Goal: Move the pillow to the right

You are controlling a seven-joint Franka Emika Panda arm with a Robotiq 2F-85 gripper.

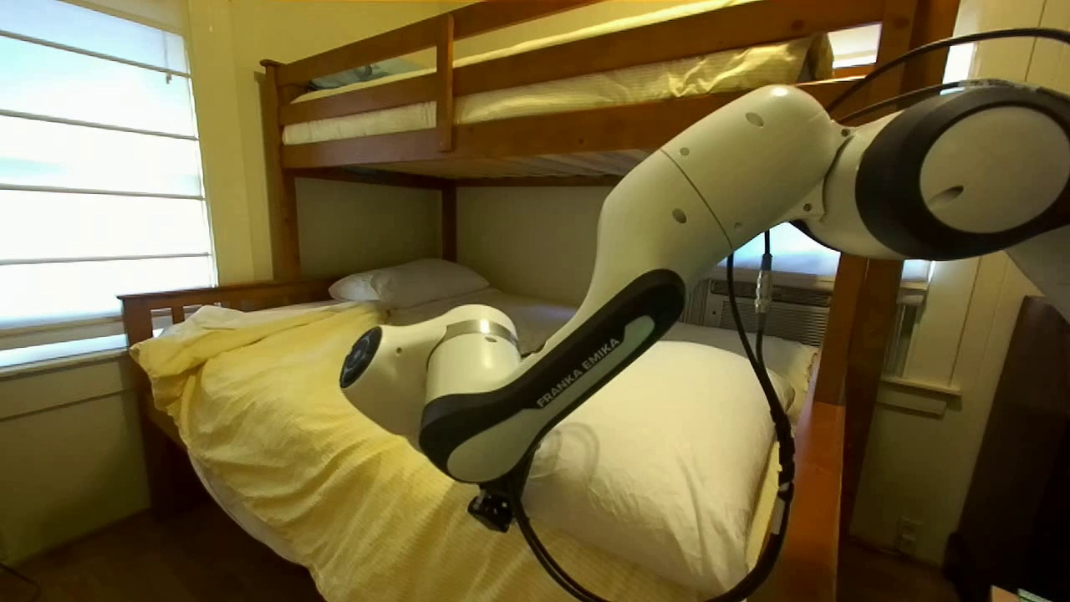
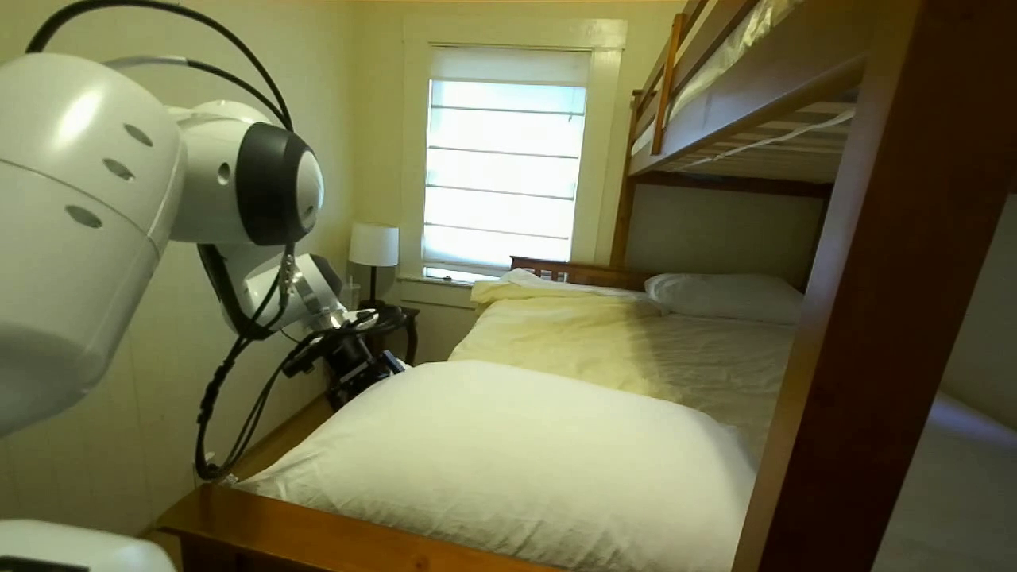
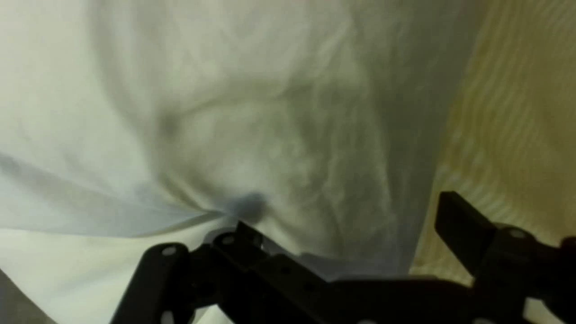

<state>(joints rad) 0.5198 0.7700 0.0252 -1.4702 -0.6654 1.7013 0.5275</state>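
Note:
The large cream-white pillow [image 1: 660, 451] lies at the near end of the lower bunk. It is plump and shows in both exterior views [image 2: 508, 453]. In the wrist view the pillow [image 3: 292, 148] fills the left and middle, with its edge running between my fingers. My gripper [image 2: 367, 372] is at the pillow's side edge, pointing down. In the wrist view my gripper [image 3: 353, 229] is open, one finger over the white case and the other over the yellow bedsheet [image 3: 508, 148]. Whether the fingers touch the pillow is unclear. In an exterior view my arm hides the fingers.
A flatter pale pillow [image 1: 410, 284] lies at the far end of the bed. The wooden footboard [image 2: 357, 532] and bunk post [image 2: 842, 302] stand close to the pillow. The upper bunk [image 1: 568, 130] hangs above. A lamp [image 2: 373, 245] stands beside the bed near the window.

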